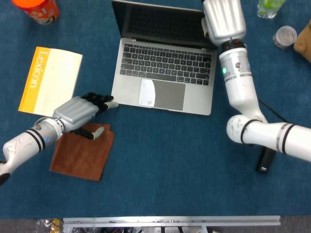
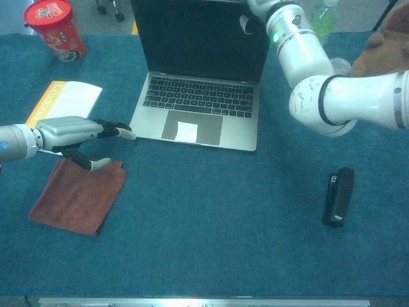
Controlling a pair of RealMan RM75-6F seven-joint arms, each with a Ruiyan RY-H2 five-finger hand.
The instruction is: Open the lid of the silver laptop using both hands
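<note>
The silver laptop (image 1: 163, 77) lies open in the middle of the blue table, its dark screen (image 2: 204, 35) standing nearly upright. My right hand (image 1: 222, 19) is at the lid's upper right corner, thumb (image 2: 245, 23) on the screen side; its fingers run out of frame. My left hand (image 1: 80, 111) lies low on the table with fingers stretched out, its fingertips (image 1: 110, 103) at the base's front left corner and its thumb down on a brown cloth. It holds nothing.
A yellow Lexicon book (image 1: 48, 80) and a brown cloth (image 1: 82, 153) lie left of the laptop. At the back stand a red cup (image 2: 54, 29), a green bottle (image 2: 323, 22), a small jar (image 1: 284, 36) and a plush toy (image 2: 386, 54). A black device (image 2: 337, 197) lies front right.
</note>
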